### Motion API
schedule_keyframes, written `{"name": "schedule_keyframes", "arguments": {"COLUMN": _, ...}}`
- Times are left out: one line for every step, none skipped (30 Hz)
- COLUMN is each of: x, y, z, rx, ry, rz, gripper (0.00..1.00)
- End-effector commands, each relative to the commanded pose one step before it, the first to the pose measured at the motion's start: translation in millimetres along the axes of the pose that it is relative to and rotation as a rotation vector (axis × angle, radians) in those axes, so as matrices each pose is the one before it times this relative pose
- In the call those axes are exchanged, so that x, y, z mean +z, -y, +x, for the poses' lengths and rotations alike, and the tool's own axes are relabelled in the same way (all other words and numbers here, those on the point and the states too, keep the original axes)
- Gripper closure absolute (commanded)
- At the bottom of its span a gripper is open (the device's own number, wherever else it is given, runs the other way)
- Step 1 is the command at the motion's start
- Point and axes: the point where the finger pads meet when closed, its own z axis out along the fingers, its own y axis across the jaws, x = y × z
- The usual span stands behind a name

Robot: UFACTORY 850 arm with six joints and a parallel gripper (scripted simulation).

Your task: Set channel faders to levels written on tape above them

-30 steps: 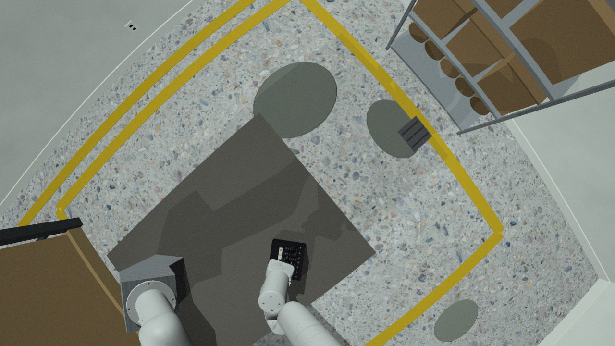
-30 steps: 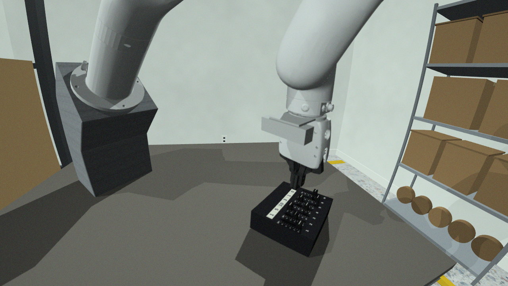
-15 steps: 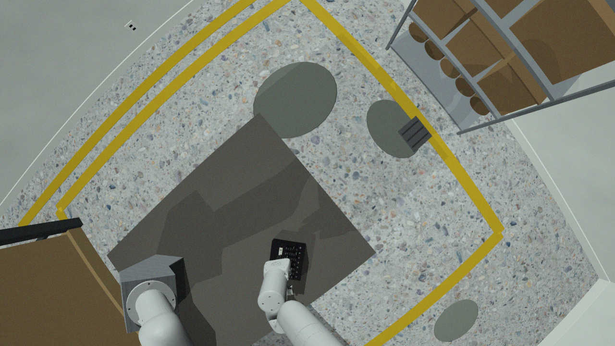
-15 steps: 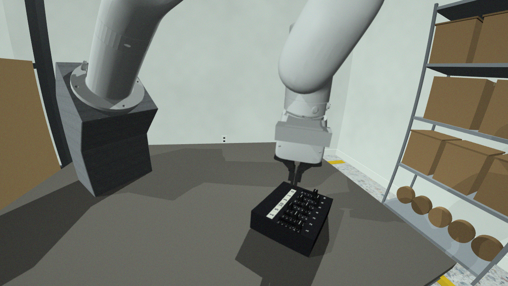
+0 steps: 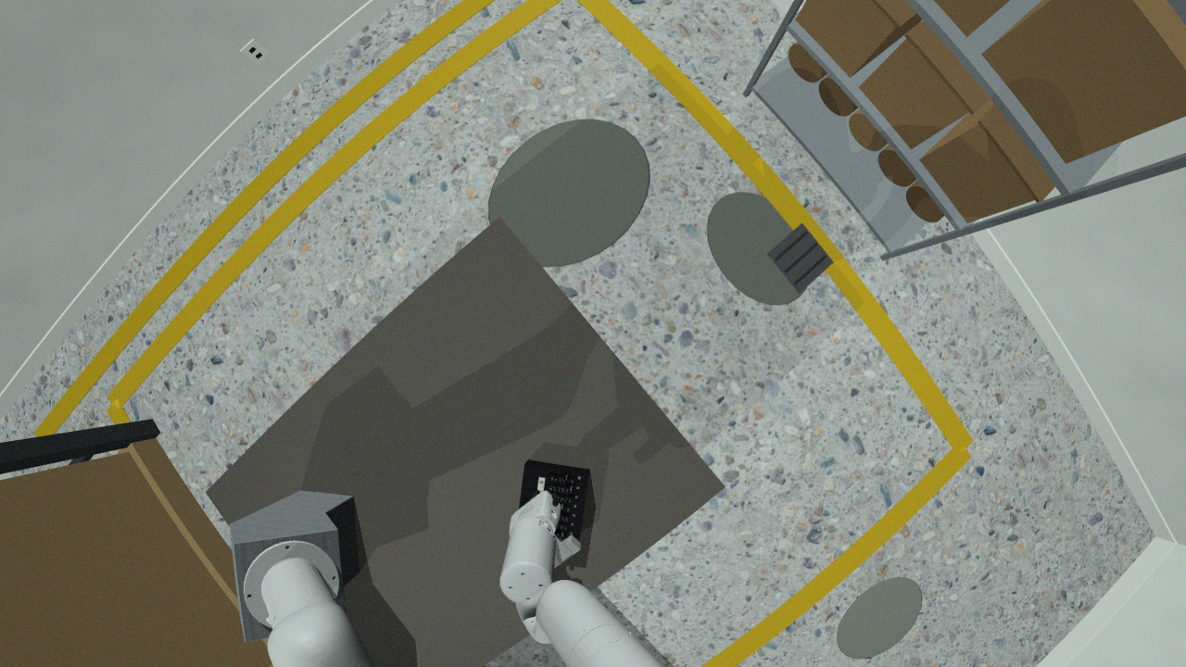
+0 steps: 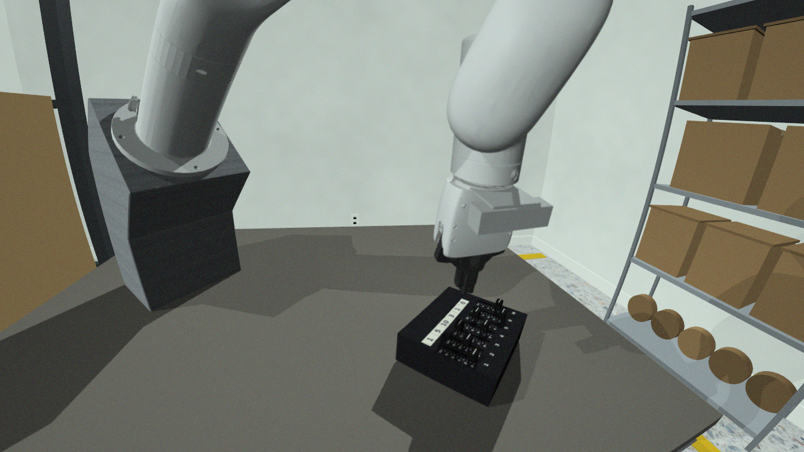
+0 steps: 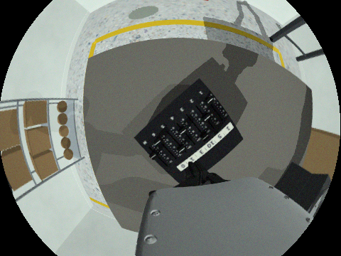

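The black lighting desk [image 6: 450,371] [image 5: 580,484] [image 7: 156,134] sits on the dark table [image 6: 225,360], right of the middle. A white tape strip [image 6: 445,322] [image 7: 207,151] along its left edge reads 1, 5, 10, 3, 1, 0 from near to far. Several fader rows run across the desk; the farthest fader cap [image 6: 498,304] stands near the right end of its slot. My gripper [image 6: 467,285] [image 7: 192,170] is shut on nothing. It hangs just above the desk's far left corner, at the far end of the tape, touching no fader.
The arm's dark base pedestal [image 6: 168,225] [image 5: 282,518] stands at the table's back left. A metal shelf rack with brown boxes [image 6: 719,225] stands right of the table. A brown panel [image 6: 33,213] stands at the far left.
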Motion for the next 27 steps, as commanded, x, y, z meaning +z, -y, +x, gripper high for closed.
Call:
{"name": "schedule_keyframes", "arguments": {"x": -0.17, "y": 0.38, "z": -0.07, "rx": -0.27169, "ry": -0.04623, "rz": -0.04422, "gripper": 1.0}}
{"name": "schedule_keyframes", "arguments": {"x": 0.0, "y": 0.0, "z": 0.0, "rx": -0.03411, "ry": -0.00206, "rz": -0.00199, "gripper": 1.0}}
{"name": "schedule_keyframes", "arguments": {"x": 0.0, "y": 0.0, "z": 0.0, "rx": -0.03389, "ry": -0.00236, "rz": -0.00222, "gripper": 1.0}}
{"name": "schedule_keyframes", "arguments": {"x": 0.0, "y": 0.0, "z": 0.0, "rx": 0.0, "ry": 0.0, "rz": 0.0, "gripper": 1.0}}
{"name": "schedule_keyframes", "arguments": {"x": 0.0, "y": 0.0, "z": 0.0, "rx": 0.0, "ry": 0.0, "rz": 0.0, "gripper": 1.0}}
{"name": "schedule_keyframes", "arguments": {"x": 0.0, "y": 0.0, "z": 0.0, "rx": -0.09893, "ry": -0.00907, "rz": -0.00839, "gripper": 1.0}}
{"name": "schedule_keyframes", "arguments": {"x": 0.0, "y": 0.0, "z": 0.0, "rx": -0.02941, "ry": -0.00337, "rz": -0.00323, "gripper": 1.0}}
{"name": "schedule_keyframes", "arguments": {"x": 0.0, "y": 0.0, "z": 0.0, "rx": -0.02807, "ry": -0.00359, "rz": -0.00349, "gripper": 1.0}}
{"name": "schedule_keyframes", "arguments": {"x": 0.0, "y": 0.0, "z": 0.0, "rx": -0.02879, "ry": -0.00416, "rz": -0.00413, "gripper": 1.0}}
{"name": "schedule_keyframes", "arguments": {"x": 0.0, "y": 0.0, "z": 0.0, "rx": -0.02948, "ry": -0.00478, "rz": -0.00491, "gripper": 1.0}}
{"name": "schedule_keyframes", "arguments": {"x": 0.0, "y": 0.0, "z": 0.0, "rx": -0.02967, "ry": -0.0054, "rz": -0.00577, "gripper": 1.0}}
{"name": "schedule_keyframes", "arguments": {"x": 0.0, "y": 0.0, "z": 0.0, "rx": -0.02926, "ry": -0.006, "rz": -0.00671, "gripper": 1.0}}
{"name": "schedule_keyframes", "arguments": {"x": 0.0, "y": 0.0, "z": 0.0, "rx": -0.02837, "ry": -0.00656, "rz": -0.00775, "gripper": 1.0}}
{"name": "schedule_keyframes", "arguments": {"x": 0.0, "y": 0.0, "z": 0.0, "rx": -0.02711, "ry": -0.0071, "rz": -0.00895, "gripper": 1.0}}
{"name": "schedule_keyframes", "arguments": {"x": 0.0, "y": 0.0, "z": 0.0, "rx": -0.02553, "ry": -0.00763, "rz": -0.01031, "gripper": 1.0}}
{"name": "schedule_keyframes", "arguments": {"x": 0.0, "y": 0.0, "z": 0.0, "rx": -0.01909, "ry": -0.00647, "rz": -0.00939, "gripper": 1.0}}
{"name": "schedule_keyframes", "arguments": {"x": 0.0, "y": 0.0, "z": 0.0, "rx": 0.0, "ry": 0.0, "rz": 0.0, "gripper": 1.0}}
{"name": "schedule_keyframes", "arguments": {"x": 0.0, "y": 0.0, "z": 0.0, "rx": 0.0, "ry": 0.0, "rz": 0.0, "gripper": 1.0}}
{"name": "schedule_keyframes", "arguments": {"x": 0.0, "y": 0.0, "z": 0.0, "rx": 0.0, "ry": 0.0, "rz": 0.0, "gripper": 1.0}}
{"name": "schedule_keyframes", "arguments": {"x": 0.0, "y": 0.0, "z": 0.0, "rx": 0.0, "ry": 0.0, "rz": 0.0, "gripper": 1.0}}
{"name": "schedule_keyframes", "arguments": {"x": 0.0, "y": 0.0, "z": 0.0, "rx": 0.0, "ry": 0.0, "rz": 0.0, "gripper": 1.0}}
{"name": "schedule_keyframes", "arguments": {"x": 0.0, "y": 0.0, "z": 0.0, "rx": 0.0, "ry": 0.0, "rz": 0.0, "gripper": 1.0}}
{"name": "schedule_keyframes", "arguments": {"x": 0.0, "y": 0.0, "z": 0.0, "rx": 0.0, "ry": 0.0, "rz": 0.0, "gripper": 1.0}}
{"name": "schedule_keyframes", "arguments": {"x": 0.0, "y": 0.0, "z": 0.0, "rx": 0.0, "ry": 0.0, "rz": 0.0, "gripper": 1.0}}
{"name": "schedule_keyframes", "arguments": {"x": 0.0, "y": 0.0, "z": 0.0, "rx": 0.0, "ry": 0.0, "rz": 0.0, "gripper": 1.0}}
{"name": "schedule_keyframes", "arguments": {"x": 0.0, "y": 0.0, "z": 0.0, "rx": 0.0, "ry": 0.0, "rz": 0.0, "gripper": 1.0}}
{"name": "schedule_keyframes", "arguments": {"x": 0.0, "y": 0.0, "z": 0.0, "rx": 0.0, "ry": 0.0, "rz": 0.0, "gripper": 1.0}}
